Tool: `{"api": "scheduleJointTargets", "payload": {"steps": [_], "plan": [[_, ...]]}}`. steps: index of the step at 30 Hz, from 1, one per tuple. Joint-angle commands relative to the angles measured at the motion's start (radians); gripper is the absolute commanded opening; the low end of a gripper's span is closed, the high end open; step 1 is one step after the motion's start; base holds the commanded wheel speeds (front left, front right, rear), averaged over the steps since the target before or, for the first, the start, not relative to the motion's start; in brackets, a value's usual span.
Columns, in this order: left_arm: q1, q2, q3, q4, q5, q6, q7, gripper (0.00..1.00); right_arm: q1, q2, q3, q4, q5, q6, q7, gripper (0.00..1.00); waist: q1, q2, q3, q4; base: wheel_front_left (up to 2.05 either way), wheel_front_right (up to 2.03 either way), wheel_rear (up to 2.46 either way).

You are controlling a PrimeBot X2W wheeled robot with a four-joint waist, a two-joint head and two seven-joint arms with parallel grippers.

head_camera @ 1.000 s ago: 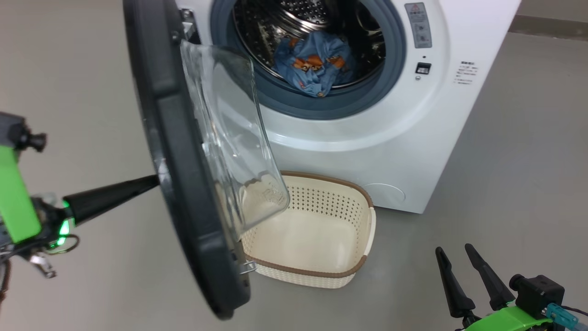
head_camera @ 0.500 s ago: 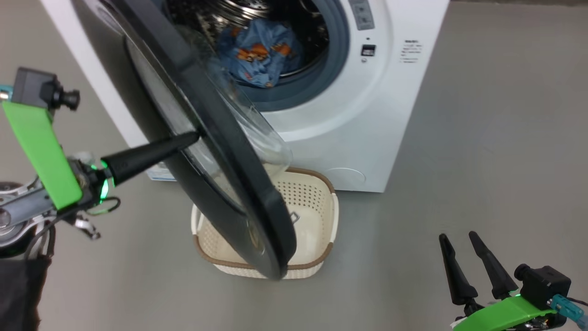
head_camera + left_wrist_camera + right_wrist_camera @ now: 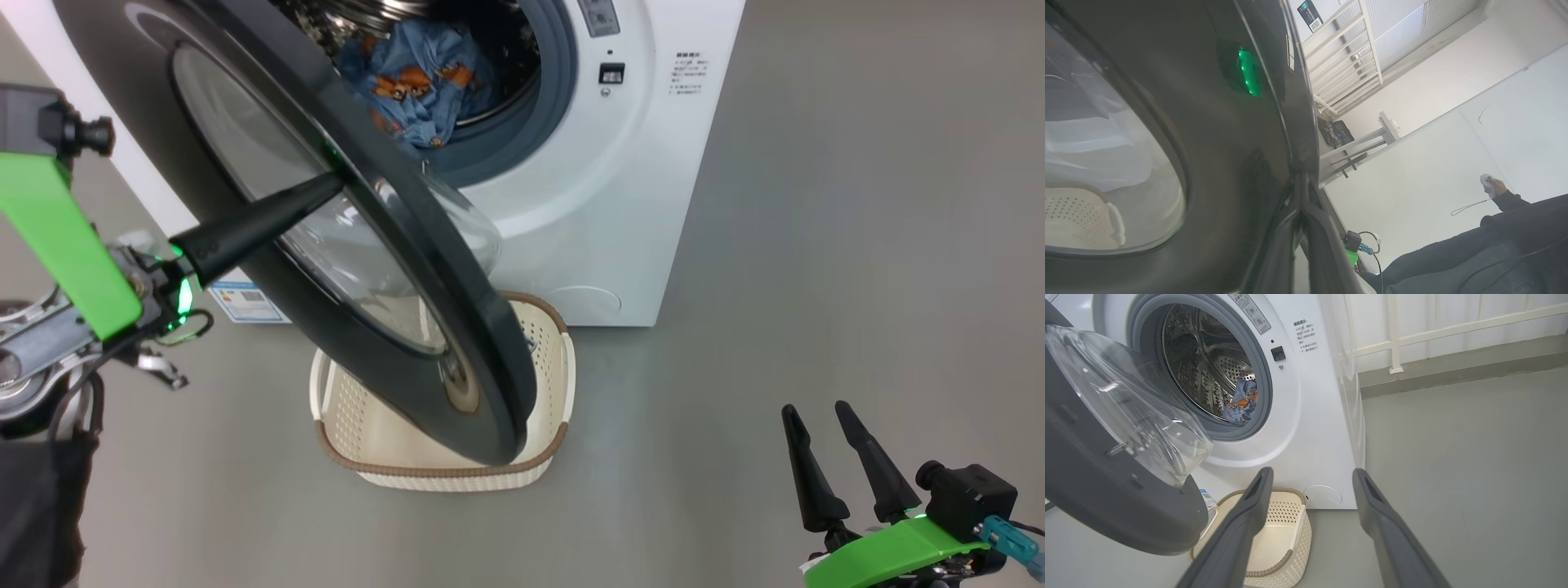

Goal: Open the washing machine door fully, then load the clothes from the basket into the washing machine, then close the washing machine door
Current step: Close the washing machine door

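Two long dark fingers of the left gripper (image 3: 331, 184) were pressed together into a single point. The tip was set against the glossy black outer face of the washing machine door (image 3: 457, 327), which hung partway open, slanting across the head view. At the lower right the right gripper (image 3: 815, 408) stood spread wide above the floor, holding nothing.

Right wrist view gave us the other side: the door's bulging clear glass bowl (image 3: 1139, 412), the grey rubber ring (image 3: 1263, 388) and the perforated steel drum (image 3: 1208, 375) of the boxy white washing machine (image 3: 1310, 416). The clothes (image 3: 1241, 404), blue with orange-brown bears, lay bunched at the drum's front.

The basket (image 3: 1286, 559), cream plastic with hole-punched walls and a brown woven-look rim, sat on the smooth grey floor (image 3: 1453, 477) just in front of the machine, beneath the door's lower edge.

Left wrist view caught a green glow mirrored in the door's rim, with a white wall and a person's dark sleeve (image 3: 1494, 245) beyond. A white railing (image 3: 1394, 335) ran behind the machine.
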Motion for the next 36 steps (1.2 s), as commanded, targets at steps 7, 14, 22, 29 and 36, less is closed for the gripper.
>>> {"api": "scheduleJointTargets", "payload": {"steps": [7, 14, 22, 29, 36], "plan": [[0.097, 0.079, 0.087, -0.065, 0.017, -0.003, -0.029, 0.0, -0.002, -0.001, 0.021, -0.019, -0.015, 0.002, -0.005, 1.0, 0.0, 0.0, -0.05, 0.02, 0.0, 0.0, 0.0], [0.258, 0.107, 0.11, -0.116, 0.068, -0.003, -0.099, 0.0, 0.019, -0.009, 0.031, -0.015, -0.007, 0.002, -0.005, 1.0, 0.0, 0.0, -0.085, 0.02, 0.0, 0.0, 0.0], [0.448, 0.142, 0.13, -0.135, 0.14, -0.003, -0.259, 0.18, 0.039, -0.03, 0.031, -0.018, -0.004, 0.002, -0.005, 1.0, 0.0, 0.0, -0.101, 0.001, 0.0, 0.0, 0.0], [0.593, 0.183, 0.087, -0.1, 0.186, -0.003, -0.448, 0.75, 0.056, -0.048, 0.034, -0.011, -0.004, 0.002, -0.005, 1.0, 0.0, 0.0, -0.109, -0.036, 0.0, 0.0, 0.0], [0.673, 0.224, 0.009, -0.064, 0.229, -0.003, -0.64, 1.0, 0.065, -0.063, 0.029, -0.008, -0.004, 0.002, -0.005, 1.0, 0.0, 0.0, -0.109, -0.08, 0.0, 0.0, 0.0]]}}
